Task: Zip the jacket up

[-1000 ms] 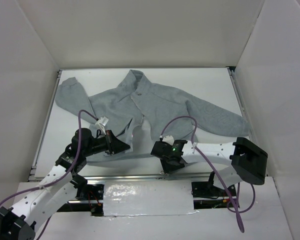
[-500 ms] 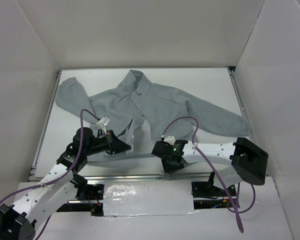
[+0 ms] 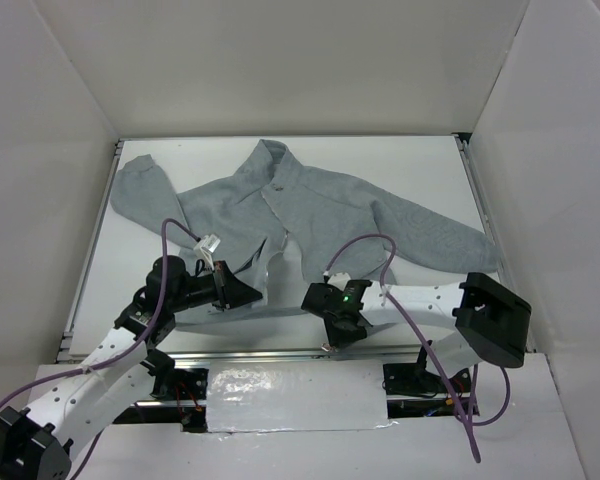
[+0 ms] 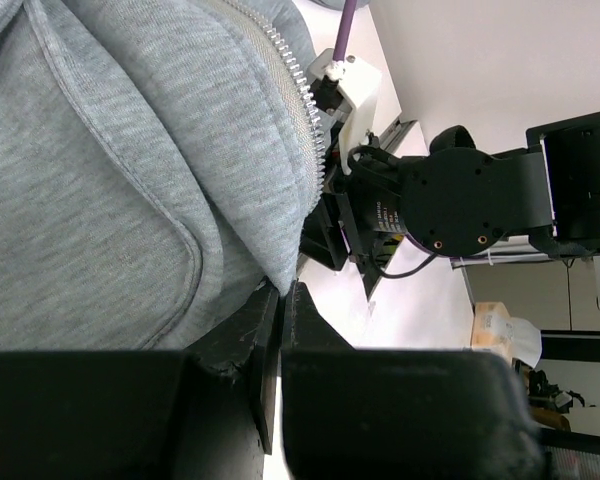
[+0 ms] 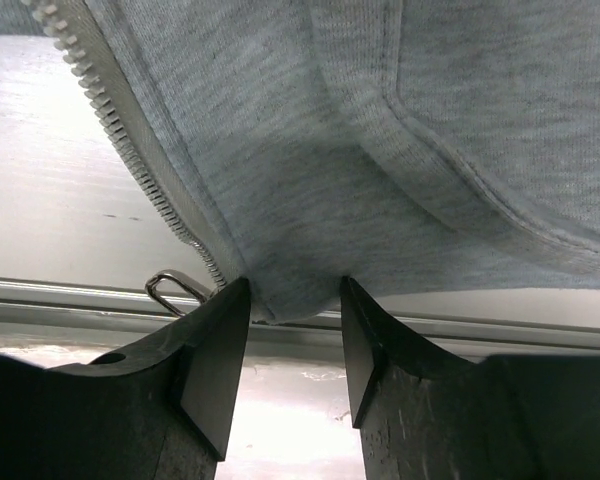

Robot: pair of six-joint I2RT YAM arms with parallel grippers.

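On the white table (image 3: 430, 165) we see the jacket (image 3: 320, 205) spread out flat, its collar (image 3: 269, 155) toward the far wall and its hem toward the arms. At the far left of the overhead view, one sleeve (image 3: 140, 190) reaches to the table's back corner. Next comes the left gripper (image 3: 248, 293) at the hem of the left front panel. Its wrist camera shows the left gripper (image 4: 280, 292) with its fingers pressed together on the bottom corner of the grey fabric. A pocket (image 4: 130, 210) lies above the pinch, and the zipper teeth (image 4: 305, 110) run along the panel's edge. In the middle the front stands open, with bare table between the two panels near the hem. To the right of that gap, the right gripper (image 3: 318, 297) meets the other panel's hem. Its own camera shows the right gripper (image 5: 295, 290) with a fold of hem between its two open fingers. A row of zipper teeth (image 5: 130, 150) lies just to the left, and a small metal ring (image 5: 175, 288) sits beside the left finger. Farthest right, the other sleeve (image 3: 440, 235) stretches toward the table's edge.
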